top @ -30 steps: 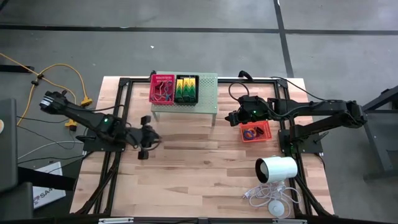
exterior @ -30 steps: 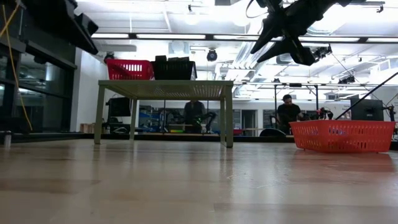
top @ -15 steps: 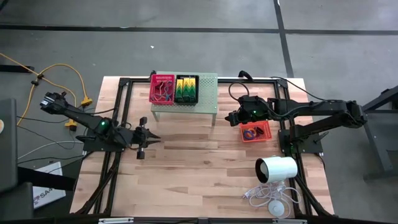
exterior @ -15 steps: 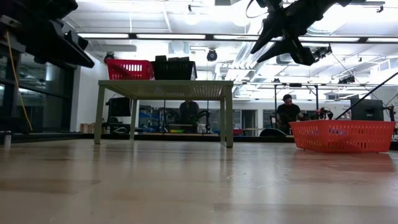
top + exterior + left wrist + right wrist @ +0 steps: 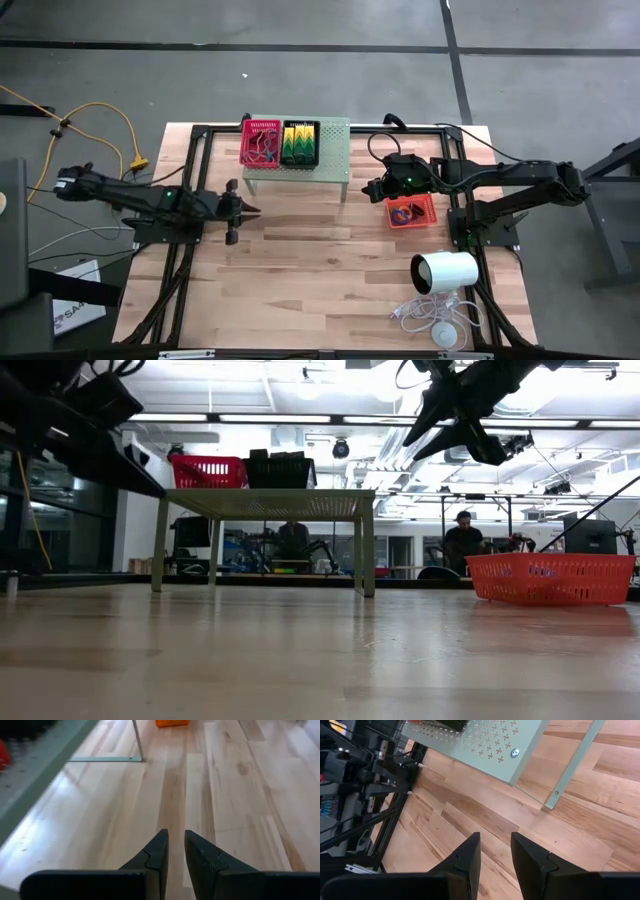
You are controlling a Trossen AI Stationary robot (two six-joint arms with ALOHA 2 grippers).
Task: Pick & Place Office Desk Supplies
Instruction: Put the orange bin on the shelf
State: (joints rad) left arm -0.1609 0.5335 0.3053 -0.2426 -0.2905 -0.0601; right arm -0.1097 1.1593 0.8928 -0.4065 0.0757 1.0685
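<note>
Left claw (image 5: pixel 175 851) empty, slightly parted, over bare wooden surface (image 5: pixel 320 280). Right claw (image 5: pixel 492 851) empty, slightly parted, above bare wood beside green stand.

My claws (image 5: pixel 174 851) dark; desk (image 5: pixel 320 280) pale striped wood; trays pink-red (image 5: pixel 260 142), black (image 5: pixel 300 143) (yellow-green boxes (image 5: pixel 299 146) inside), orange (image 5: pixel 412 212); stand (image 5: pixel 333 150) pale green, perforated.
</note>
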